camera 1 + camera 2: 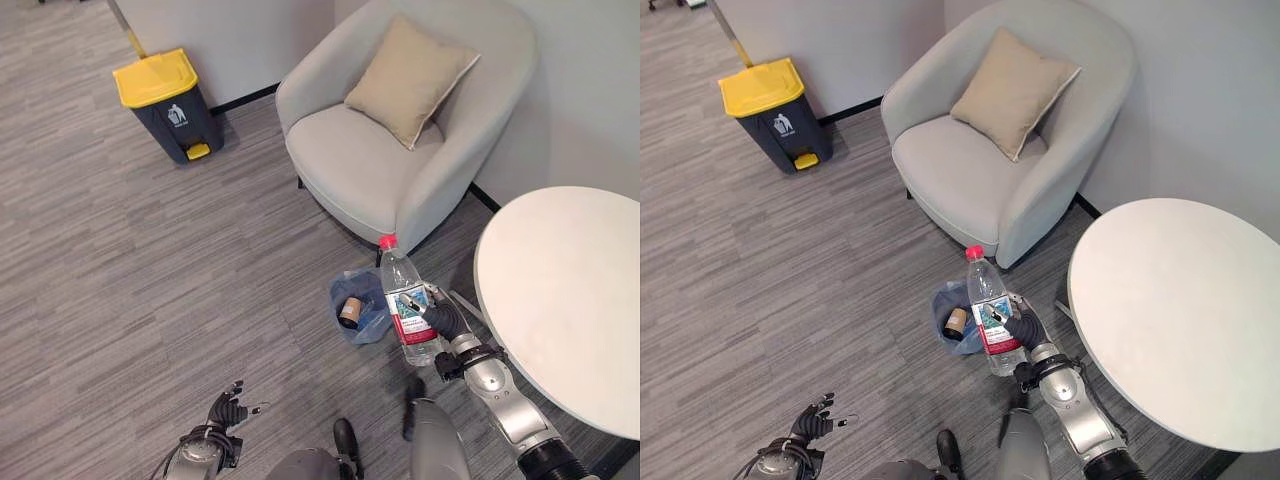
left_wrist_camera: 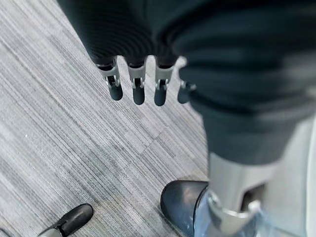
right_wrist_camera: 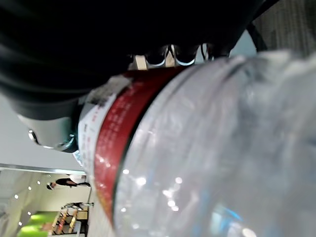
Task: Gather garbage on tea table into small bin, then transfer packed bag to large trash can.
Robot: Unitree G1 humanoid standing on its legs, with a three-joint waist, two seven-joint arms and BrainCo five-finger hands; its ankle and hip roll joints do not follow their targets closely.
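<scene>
Occupying the upper middle of the carpeted floor point(image 1: 120, 270), a light grey armchair point(image 1: 400, 150) carries a tan cushion point(image 1: 410, 78) against its back. The round white table point(image 1: 565, 300) stands to the robot's right, near the chair. A dark trash can point(image 1: 168, 105) with a yellow lid stands well apart, by the far wall. The small bin point(image 1: 360, 308), lined with a blue bag, sits on the floor between chair and table; a brown cylindrical item lies inside. The clear bottle point(image 1: 408, 302), red-capped, is upright just beside the bin, with the right hand point(image 1: 443, 318) curled round its label. The left hand point(image 1: 227, 408) hangs low over the floor, fingers straight, holding nothing.
</scene>
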